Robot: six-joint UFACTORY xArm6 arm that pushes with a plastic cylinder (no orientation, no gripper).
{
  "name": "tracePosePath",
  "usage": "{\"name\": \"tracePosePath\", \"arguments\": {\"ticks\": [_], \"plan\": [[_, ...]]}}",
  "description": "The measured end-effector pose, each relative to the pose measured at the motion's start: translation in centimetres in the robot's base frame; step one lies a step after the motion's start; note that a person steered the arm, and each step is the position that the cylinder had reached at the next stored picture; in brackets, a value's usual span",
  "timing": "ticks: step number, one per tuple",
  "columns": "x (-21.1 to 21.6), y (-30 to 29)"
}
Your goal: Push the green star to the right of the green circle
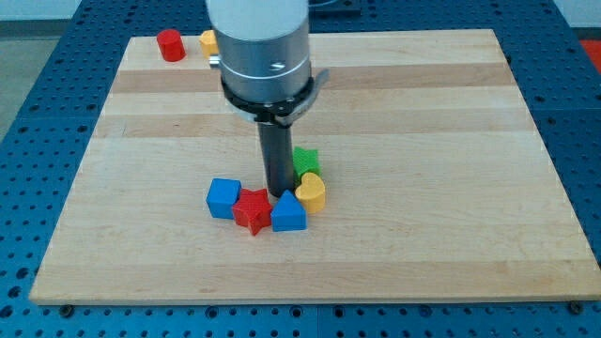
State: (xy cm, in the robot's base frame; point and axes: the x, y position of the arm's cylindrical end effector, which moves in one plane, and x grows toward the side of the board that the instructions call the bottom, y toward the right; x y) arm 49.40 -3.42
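Observation:
A green block (306, 161), partly hidden behind the rod, sits near the board's middle; its shape is hard to make out and it may be the green star. No green circle shows clearly; the arm's body hides part of the board. My tip (279, 193) rests just left of the green block, touching or nearly touching it, above the blue triangle block (288, 215) and left of the yellow heart block (312, 192).
A blue square block (223, 198) and a red star block (252, 209) lie left of the blue triangle. A red cylinder (170, 45) and a yellow block (208, 42) sit at the view's top left. The wooden board (441, 188) lies on a blue perforated table.

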Motion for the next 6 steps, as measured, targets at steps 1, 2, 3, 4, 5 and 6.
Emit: {"name": "tracePosePath", "arguments": {"ticks": [1, 2, 3, 4, 5, 6], "plan": [[0.0, 2.0], [-0.2, 2.9], [-0.5, 4.4], [-1.8, 4.6], [-3.4, 4.6], [-5.1, 4.6]]}}
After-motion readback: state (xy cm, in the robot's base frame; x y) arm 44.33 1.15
